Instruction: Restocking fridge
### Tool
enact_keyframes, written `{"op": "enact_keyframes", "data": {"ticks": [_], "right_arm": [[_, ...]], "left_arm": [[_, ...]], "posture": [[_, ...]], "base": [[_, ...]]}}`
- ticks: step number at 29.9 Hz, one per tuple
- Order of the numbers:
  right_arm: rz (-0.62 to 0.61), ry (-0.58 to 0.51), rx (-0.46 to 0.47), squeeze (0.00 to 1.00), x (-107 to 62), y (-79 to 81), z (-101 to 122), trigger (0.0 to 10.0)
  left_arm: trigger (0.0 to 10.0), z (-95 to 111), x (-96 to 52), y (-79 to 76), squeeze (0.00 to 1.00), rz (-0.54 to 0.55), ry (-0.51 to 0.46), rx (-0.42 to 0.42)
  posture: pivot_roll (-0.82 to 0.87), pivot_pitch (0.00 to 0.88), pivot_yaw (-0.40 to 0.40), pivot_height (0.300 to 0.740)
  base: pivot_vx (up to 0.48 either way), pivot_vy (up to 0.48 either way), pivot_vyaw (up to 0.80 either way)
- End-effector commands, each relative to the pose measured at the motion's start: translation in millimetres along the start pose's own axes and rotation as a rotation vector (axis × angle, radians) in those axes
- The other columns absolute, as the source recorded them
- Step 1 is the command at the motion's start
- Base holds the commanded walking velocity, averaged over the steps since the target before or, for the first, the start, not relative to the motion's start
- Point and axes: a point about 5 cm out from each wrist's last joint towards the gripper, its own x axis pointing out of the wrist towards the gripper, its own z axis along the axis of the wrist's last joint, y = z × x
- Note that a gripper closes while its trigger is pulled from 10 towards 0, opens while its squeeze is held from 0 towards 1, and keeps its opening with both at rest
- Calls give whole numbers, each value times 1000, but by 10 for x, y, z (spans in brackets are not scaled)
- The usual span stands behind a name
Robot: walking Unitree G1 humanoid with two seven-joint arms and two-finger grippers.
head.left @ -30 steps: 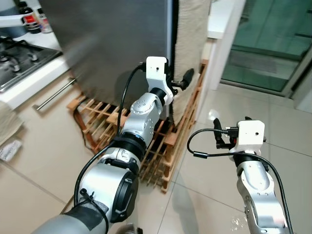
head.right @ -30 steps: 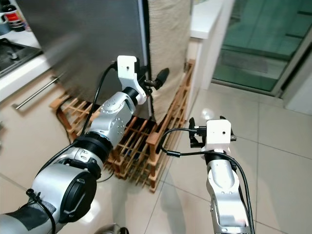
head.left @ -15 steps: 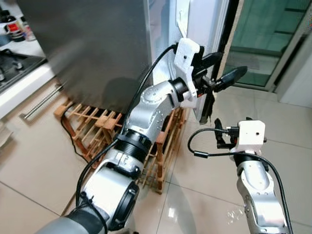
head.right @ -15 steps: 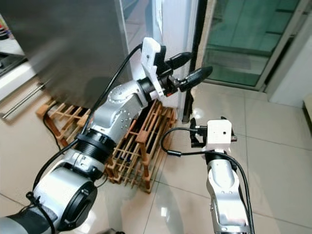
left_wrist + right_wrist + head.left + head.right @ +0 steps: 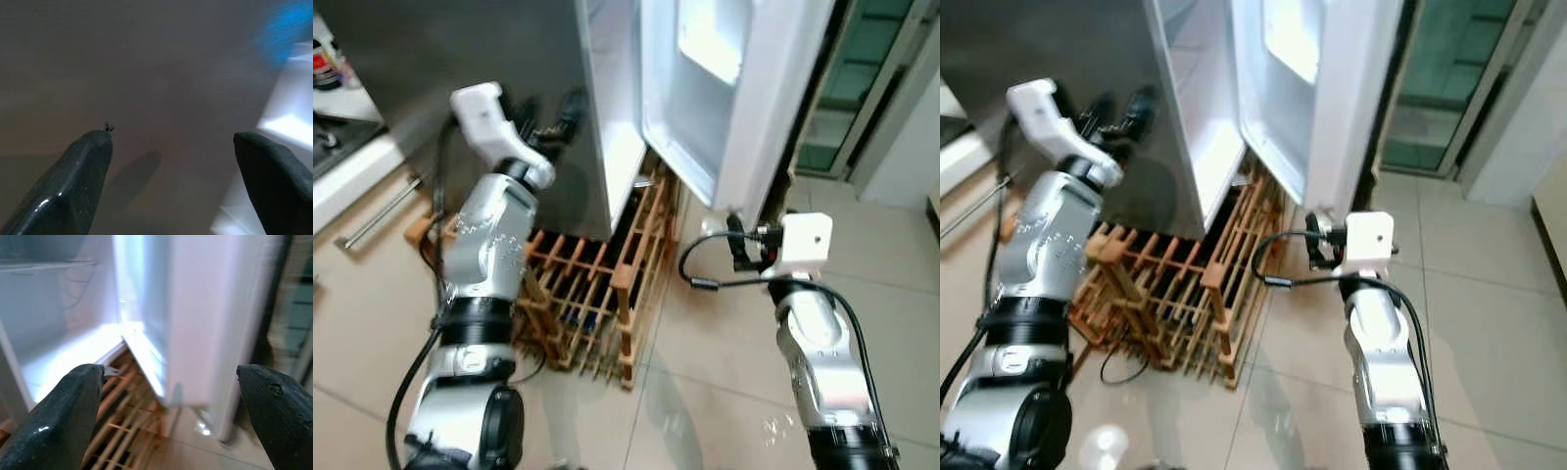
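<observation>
The fridge [image 5: 499, 59] stands at 12 o'clock from the robot, its grey side panel facing the camera. The fridge door [image 5: 734, 88] hangs open at about 1 o'clock, white inner lining exposed and lit from inside.

The left gripper [image 5: 551, 115] is raised at 11 o'clock against the grey side panel, just beside the front edge of the cabinet. Its fingers [image 5: 73, 181] are spread apart with nothing between them.

The right gripper [image 5: 734, 250] is held low at 3 o'clock, near the bottom corner of the open door. Its fingers [image 5: 58, 426] are spread wide and empty, pointing toward the lit interior.

A wooden rack [image 5: 597, 304] lies on the tiled floor [image 5: 705, 392] at the foot of the fridge, between the two arms. A bench [image 5: 342, 166] with a bar handle sits at 9 o'clock.
</observation>
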Motion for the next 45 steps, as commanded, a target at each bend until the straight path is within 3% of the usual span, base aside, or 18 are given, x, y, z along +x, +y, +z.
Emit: {"op": "enact_keyframes", "data": {"ticks": [1,3,7,10,22,28,29,30,33,34,35,36,37,38,39,41,45], "right_arm": [[5,15,22,0,94,-47,-2,10000],[-1,23,24,0,230,-103,33,10000],[-42,25,7,0,461,-253,127,10000],[-43,39,-27,0,540,-291,161,10000],[-8,51,-100,0,674,-300,159,10000],[-54,51,-120,0,658,-471,163,10000],[-79,59,-138,0,633,-585,155,10000],[-79,59,-138,0,633,-585,155,10000],[-171,105,-234,0,517,-957,127,10000],[-171,105,-234,0,517,-957,127,10000],[-281,135,-280,0,394,-1274,132,10000],[-335,138,-297,0,328,-1425,157,10000],[-335,138,-297,0,328,-1425,157,10000],[-393,114,-337,0,244,-1605,240,10000],[-400,94,-348,0,229,-1635,283,10000],[-389,59,-359,0,235,-1612,328,10000],[-228,-37,-312,0,351,-1196,364,10000]], "left_arm": [[10000,-73,-65,106,0,91,45,117],[10000,-162,-150,191,0,136,78,180],[10000,-265,-271,252,0,208,101,178],[10000,-268,-300,257,0,240,98,183],[10000,-362,-358,293,0,355,158,267],[10000,-389,-349,275,0,349,171,269],[10000,-400,-349,271,0,347,175,268],[10000,-400,-349,271,0,347,175,268],[10000,-419,-344,251,0,333,182,261],[10000,-419,-344,251,0,333,182,261],[10000,-423,-342,242,0,328,182,259],[10000,-427,-342,240,0,326,184,259],[10000,-427,-342,240,0,326,184,259],[10000,-436,-343,242,0,327,187,258],[10000,-439,-343,244,0,326,189,258],[10000,-444,-340,246,0,325,191,258],[10000,-464,-316,223,0,313,196,254]], "posture": [[-47,0,52,740],[-39,0,45,740],[-17,0,29,740],[-10,0,23,740],[-12,0,21,740],[-21,0,30,740],[-26,0,35,740],[-26,0,35,740],[-28,0,34,740],[-28,0,34,740],[-29,0,34,740],[-33,0,35,740],[-33,0,35,740],[-43,0,40,740],[-45,0,42,740],[-51,0,44,740],[-66,0,57,740]], "base": [[0,0,0],[0,0,0],[0,-396,103],[205,-384,467],[277,-206,288],[0,0,0],[0,0,0],[0,0,0],[0,0,0],[0,0,0],[0,0,0],[0,0,0],[0,0,0],[0,0,0],[0,0,0],[0,0,0],[0,0,0]]}}
